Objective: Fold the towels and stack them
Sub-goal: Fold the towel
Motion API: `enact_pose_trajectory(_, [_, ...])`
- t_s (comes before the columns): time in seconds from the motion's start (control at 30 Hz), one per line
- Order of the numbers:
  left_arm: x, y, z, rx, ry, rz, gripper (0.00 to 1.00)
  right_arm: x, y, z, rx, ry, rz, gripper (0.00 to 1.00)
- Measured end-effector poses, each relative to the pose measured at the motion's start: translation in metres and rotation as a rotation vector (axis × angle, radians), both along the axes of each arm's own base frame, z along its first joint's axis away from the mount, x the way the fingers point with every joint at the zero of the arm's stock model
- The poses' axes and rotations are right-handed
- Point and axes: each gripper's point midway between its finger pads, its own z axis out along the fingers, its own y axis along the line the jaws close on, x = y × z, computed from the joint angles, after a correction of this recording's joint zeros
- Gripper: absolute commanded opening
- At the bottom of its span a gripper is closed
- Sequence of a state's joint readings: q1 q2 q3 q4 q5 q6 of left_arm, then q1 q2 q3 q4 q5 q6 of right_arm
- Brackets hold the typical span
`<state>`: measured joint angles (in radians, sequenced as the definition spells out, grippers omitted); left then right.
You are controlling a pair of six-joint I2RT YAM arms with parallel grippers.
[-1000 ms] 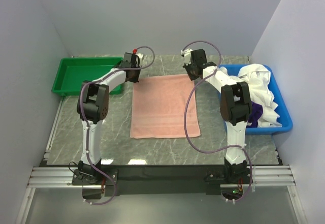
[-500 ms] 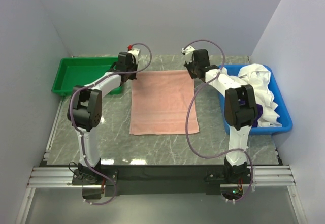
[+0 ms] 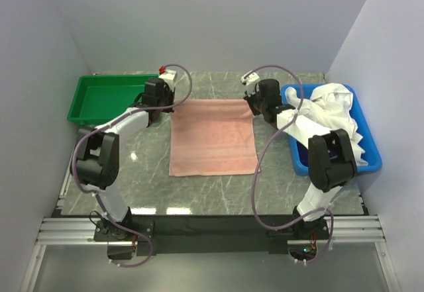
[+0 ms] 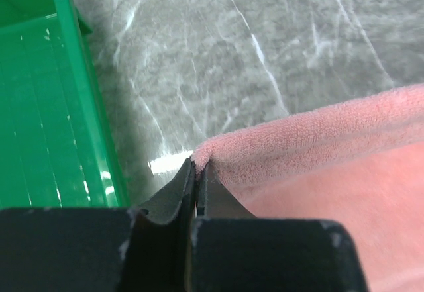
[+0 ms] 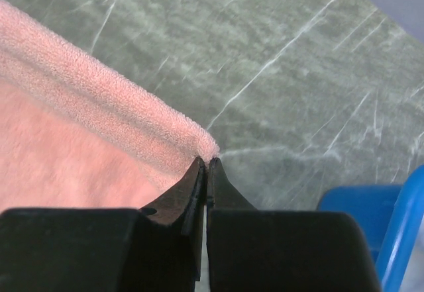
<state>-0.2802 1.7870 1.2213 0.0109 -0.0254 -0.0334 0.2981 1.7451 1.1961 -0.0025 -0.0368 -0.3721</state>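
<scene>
Marble table (image 3: 218,196), pink towel (image 3: 212,136), left claw (image 4: 197,173) and right claw (image 5: 207,166) seemingly pinching far corners

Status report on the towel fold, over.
Left gripper shut on pink towel's far left corner. Right gripper shut on its far right corner. Towel spread on table, not yet folded. Nothing in the way.

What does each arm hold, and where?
The salmon-pink towel: left gripper fingers pinch its far left corner, right gripper fingers its far right corner.
</scene>
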Motion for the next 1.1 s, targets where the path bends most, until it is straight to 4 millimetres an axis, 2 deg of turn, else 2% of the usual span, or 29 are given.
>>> enact_pose_trajectory(0.2, [-0.030, 0.001, 0.018, -0.041, -0.014, 0.005, 0.01, -0.035, 0.000, 0.008, 0.010, -0.019, 0.008, 0.00])
enact_pose_trajectory(0.43, [-0.076, -0.001, 0.031, -0.097, -0.005, 0.018, 0.01, -0.078, -0.001, 0.019, 0.037, -0.047, 0.015, 0.00])
enact_pose_trajectory(0.6, [-0.107, 0.000, 0.021, -0.114, 0.041, 0.050, 0.01, -0.105, 0.003, 0.018, 0.034, -0.039, 0.012, 0.00])
enact_pose_trajectory(0.77, [-0.140, -0.003, 0.007, -0.121, 0.095, 0.068, 0.01, -0.132, 0.001, 0.004, 0.016, 0.007, 0.004, 0.00])
enact_pose_trajectory(0.97, [-0.163, -0.004, 0.002, -0.168, 0.136, 0.098, 0.01, -0.153, 0.000, -0.001, 0.030, 0.035, 0.000, 0.00])
enact_pose_trajectory(1.1, [-0.175, -0.005, -0.008, -0.181, 0.187, 0.119, 0.01, -0.162, 0.001, -0.011, 0.034, 0.071, -0.007, 0.00])
